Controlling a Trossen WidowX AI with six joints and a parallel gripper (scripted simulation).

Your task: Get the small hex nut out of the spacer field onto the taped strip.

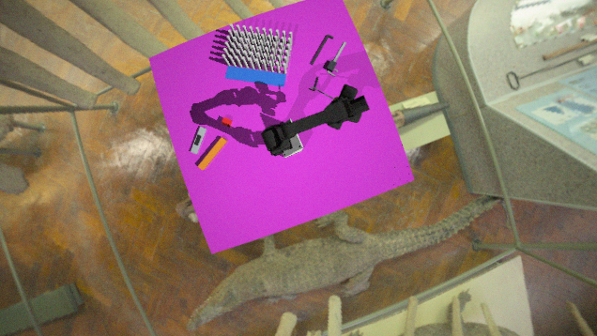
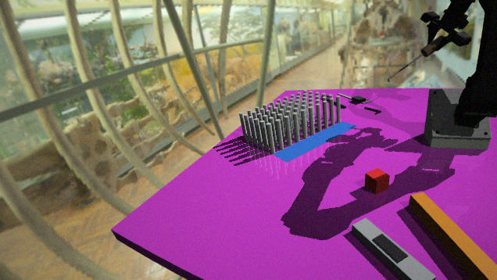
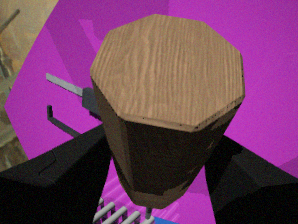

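Note:
My gripper (image 1: pixel 346 102) (image 2: pixel 445 40) (image 3: pixel 158 136) is shut on the brown wooden handle (image 2: pixel 429 49) (image 3: pixel 162 75) of a thin-shafted tool, held high above the table at the right. Its thin dark shaft (image 1: pixel 324 93) (image 2: pixel 406 67) slants down toward the spacer side, with a tiny bend at the tip in the exterior view. The grey spacers (image 1: pixel 258 49) (image 2: pixel 289 121) (image 3: pixel 117 215) stand in rows, apart from the tool. The blue taped strip (image 1: pixel 255 76) (image 2: pixel 316 141) (image 3: pixel 165 220) lies in front of them; no nut shows on it. The hex nut is not visible anywhere.
Right of the spacers lie a black L-shaped bar (image 1: pixel 320 51) (image 3: pixel 67 129), a bladed tool with a dark block (image 1: pixel 330 65) (image 2: pixel 359 99) (image 3: pixel 91 102), and a small L-shaped piece (image 1: pixel 316 84) (image 2: pixel 377 111). A red cube (image 1: pixel 226 122) (image 2: pixel 377 181), grey block (image 1: pixel 200 133) and orange bar (image 1: pixel 212 153) lie left.

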